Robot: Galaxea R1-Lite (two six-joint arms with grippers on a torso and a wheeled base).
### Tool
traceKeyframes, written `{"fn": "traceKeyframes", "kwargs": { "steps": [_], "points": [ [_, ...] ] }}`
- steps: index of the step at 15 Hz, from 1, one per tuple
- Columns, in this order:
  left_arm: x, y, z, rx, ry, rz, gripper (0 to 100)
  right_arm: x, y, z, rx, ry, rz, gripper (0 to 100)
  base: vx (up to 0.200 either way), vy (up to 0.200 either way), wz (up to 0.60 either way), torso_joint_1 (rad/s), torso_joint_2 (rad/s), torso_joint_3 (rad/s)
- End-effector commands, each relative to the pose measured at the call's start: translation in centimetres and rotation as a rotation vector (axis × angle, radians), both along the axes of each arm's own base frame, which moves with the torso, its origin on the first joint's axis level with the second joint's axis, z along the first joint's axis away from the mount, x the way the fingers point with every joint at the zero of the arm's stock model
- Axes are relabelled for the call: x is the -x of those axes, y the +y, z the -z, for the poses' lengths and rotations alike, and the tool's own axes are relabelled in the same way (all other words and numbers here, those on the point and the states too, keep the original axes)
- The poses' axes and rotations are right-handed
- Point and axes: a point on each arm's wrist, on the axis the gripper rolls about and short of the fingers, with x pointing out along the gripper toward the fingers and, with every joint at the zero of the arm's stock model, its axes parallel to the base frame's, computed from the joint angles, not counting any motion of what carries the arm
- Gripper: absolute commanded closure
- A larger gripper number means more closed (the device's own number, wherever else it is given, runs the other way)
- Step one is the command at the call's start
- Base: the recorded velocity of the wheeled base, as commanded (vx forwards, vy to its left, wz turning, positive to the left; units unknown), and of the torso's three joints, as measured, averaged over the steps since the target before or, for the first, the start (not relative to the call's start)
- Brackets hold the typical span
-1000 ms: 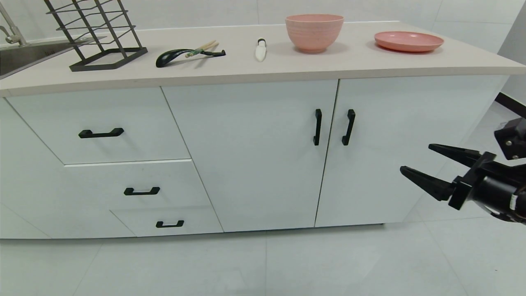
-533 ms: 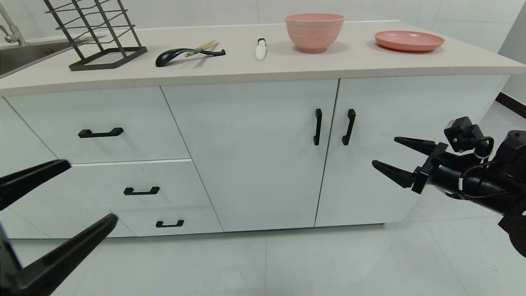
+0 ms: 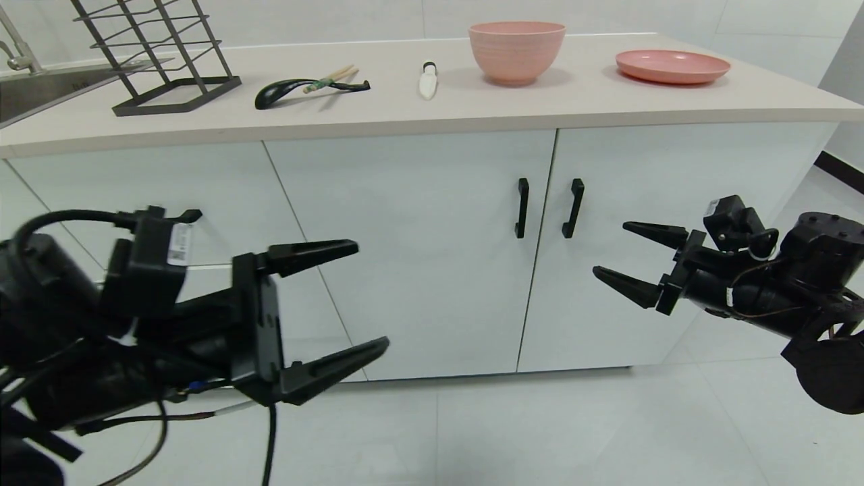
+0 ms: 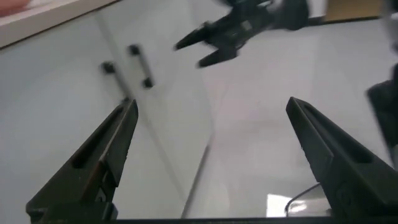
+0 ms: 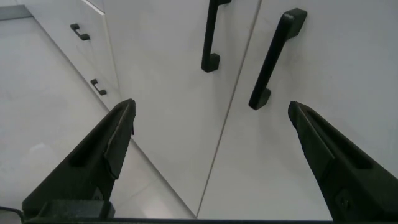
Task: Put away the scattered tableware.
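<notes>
Black and bare, both my hands are spread wide in front of the white cabinet (image 3: 418, 256), with nothing between the fingers. My right hand (image 3: 609, 248) points at the pair of doors. The right door handle (image 3: 572, 208) is the nearest thing to it, just ahead and slightly above its upper finger, and the left door handle (image 3: 521, 208) stands just beyond that. My left hand (image 3: 370, 295) is held higher and well apart from both handles, with the drawer fronts (image 3: 223, 182) behind it.

All the tableware lies up on the bench (image 3: 607, 101), well above either hand. The pink plate (image 3: 672, 66) is almost over my right hand and the pink bowl (image 3: 516, 52) is above the handles. Toward my left hand's side come the white utensil (image 3: 428, 81) and the chopsticks (image 3: 332, 77), which lie against the black spoon (image 3: 283, 91). Farthest out is the wire rack (image 3: 162, 61), beside the sink (image 3: 40, 91).

I judge that nothing is put away yet and that I am at the approach, likely to open a door first. That calls for bringing my right hand forward until the handle's bar sits between the fingers, closing firmly, and pulling along the door's swing.
</notes>
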Motion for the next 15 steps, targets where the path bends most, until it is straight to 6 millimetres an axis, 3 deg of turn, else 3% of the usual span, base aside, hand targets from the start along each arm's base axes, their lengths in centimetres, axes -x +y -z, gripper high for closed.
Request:
{"fn": "traceKeyframes", "kwargs": {
  "steps": [1, 3, 9, 12, 15],
  "points": [
    [-1.9, -5.9, 4.1, -0.007, 0.074, 0.236, 0, 0.3, 0.1, -0.7, -0.004, -0.02, -0.005, 0, 0.0, 0.0, 0.0, 0.0, 0.0, 0.0],
    [-1.7, -8.0, 3.8, 0.024, 0.088, 0.296, 0, 0.8, 0.3, -1.2, -0.006, -0.038, -0.017, 0, 0.0, 0.0, 0.0, 0.0, 0.0, 0.0],
    [-4.1, -13.6, 2.4, 0.124, 0.06, 0.29, 0, 0.9, 1.9, -0.9, -0.005, -0.029, -0.067, 0, 0.0, 0.0, 0.0, 0.0, 0.0, 0.0],
    [-6.9, -17.8, 2.4, 0.164, 0.016, 0.334, 0, -0.6, 1.5, -0.2, 0.001, -0.023, -0.075, 0, 0.0, 0.0, 0.0, 0.0, 0.0, 0.0],
    [-9.2, -20.0, 2.7, 0.186, -0.007, 0.339, 0, -3.1, 1.7, 0.2, -0.001, -0.044, -0.071, 0, 0.0, 0.0, 0.0, 0.0, 0.0, 0.0]
  ]
}}
